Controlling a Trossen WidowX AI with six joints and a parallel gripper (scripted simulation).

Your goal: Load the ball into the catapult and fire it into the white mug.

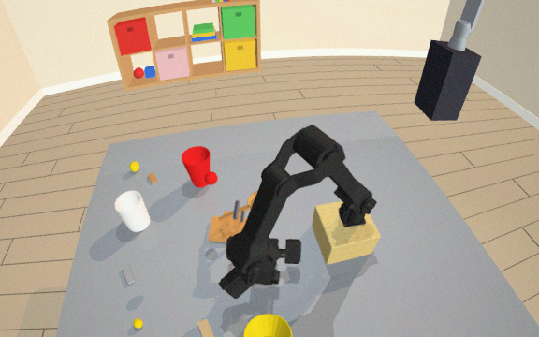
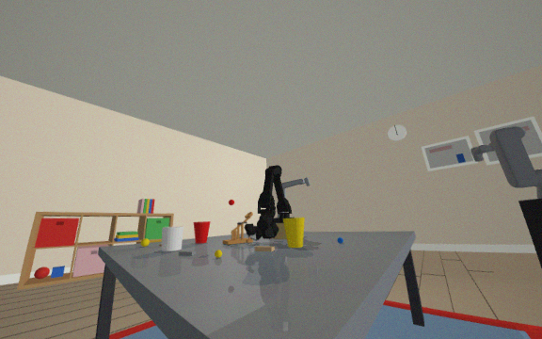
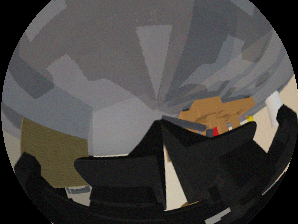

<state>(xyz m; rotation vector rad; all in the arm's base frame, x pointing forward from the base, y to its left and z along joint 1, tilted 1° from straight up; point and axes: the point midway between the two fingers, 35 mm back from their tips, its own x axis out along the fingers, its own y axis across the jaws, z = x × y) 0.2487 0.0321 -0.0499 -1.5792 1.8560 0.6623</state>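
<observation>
The red ball is in the air, above the catapult's height in the exterior view, and overlaps the red cup in the top view. The orange catapult stands on the table with its throwing arm raised; the robot arm partly hides it in the top view. The white mug stands upright, left of the catapult in the top and exterior views. My gripper is shut and empty, low beside the catapult; its fingertips are hidden in the top view.
A red cup stands behind the catapult. A yellow cup is at the near side. Yellow balls, a blue ball and small blocks lie around. The arm's base stands on a wooden block.
</observation>
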